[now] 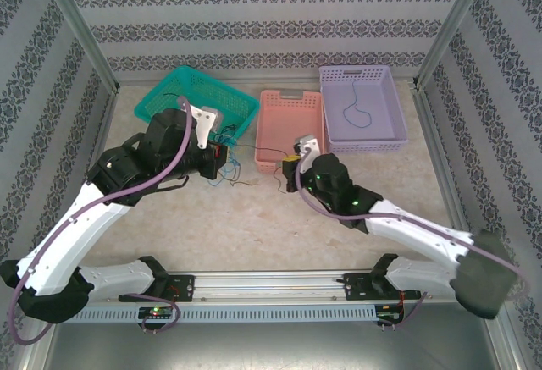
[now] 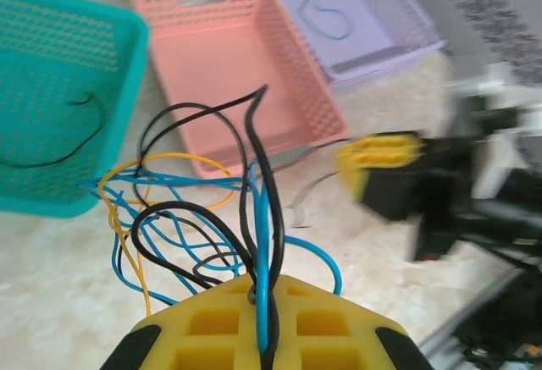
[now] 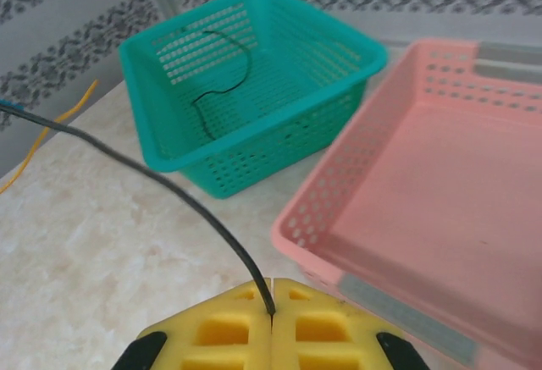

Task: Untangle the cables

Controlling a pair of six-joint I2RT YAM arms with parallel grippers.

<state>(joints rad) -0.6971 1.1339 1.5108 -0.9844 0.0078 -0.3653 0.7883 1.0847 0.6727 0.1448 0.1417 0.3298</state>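
Judged from how things lie, the job is partly done: two strands are already sorted into baskets, and a knot of several is left, held up off the bench by the left claw. At far left the teal basket holds one loose black cable, curled on its floor and clear of the rest. Just in front of that basket's near right corner, the left claw is clenched on the cables, with a blue and a black strand running straight down between its yellow pads. Above the pads the bundle fans into black, blue and orange-yellow loops that cross one another over the bench. These loops are what is left to separate, and I cannot tell how tightly they are knotted. Next comes the pink basket, which has nothing in it. At its near edge the right claw is clamped on a single dark strand, which leads off leftward, raised off the bench, toward the tangle. Drawing that strand away from the left claw looks like the step in hand. Farthest right, the purple basket holds one blue cable, lying in a loose loop by itself.
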